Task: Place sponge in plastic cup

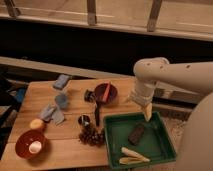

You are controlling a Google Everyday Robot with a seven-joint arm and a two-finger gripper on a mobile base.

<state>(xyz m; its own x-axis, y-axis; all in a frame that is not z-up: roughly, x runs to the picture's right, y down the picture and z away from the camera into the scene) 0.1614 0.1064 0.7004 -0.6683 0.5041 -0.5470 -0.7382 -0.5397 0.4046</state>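
my gripper (146, 111) open, empty | sponge (61, 81) far to its left; plastic cup (61, 100) beside that | I'd descend straight; pinch the narrow sides

Perhaps an office atrium — wooden table (70, 145) beside a railing (91, 12) with posts.

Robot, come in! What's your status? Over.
Gripper open, empty, above green tray's far edge. Sponge untouched, far-left on table; plastic cup just in front of it. Red bowl sits between gripper and sponge.
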